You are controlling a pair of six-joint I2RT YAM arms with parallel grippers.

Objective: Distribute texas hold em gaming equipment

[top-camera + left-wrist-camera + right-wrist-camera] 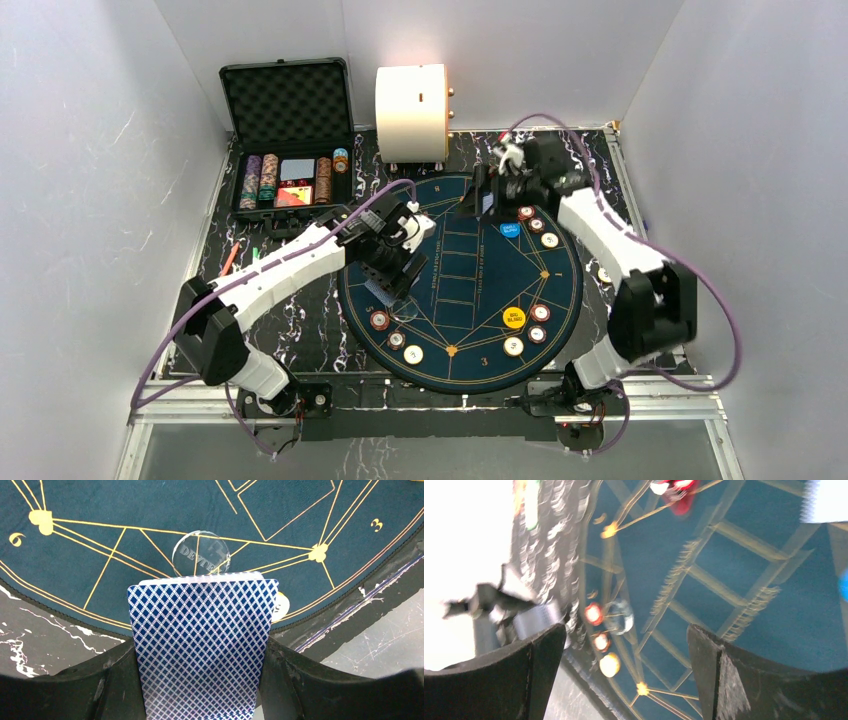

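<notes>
Left wrist view shows the left gripper [200, 672] clenched on the blue-backed playing cards [200, 625] above the edge of the felt mat [125, 505] beside the clear dealer button [201, 553], so the right gripper [621, 640], spread and empty, should probably pinch only the top card and draw it off squarely.

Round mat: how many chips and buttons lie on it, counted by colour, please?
Red chips: 6
Cream chips: 3
Yellow button: 1
Blue button: 1
Clear button: 1
Total: 12
</notes>
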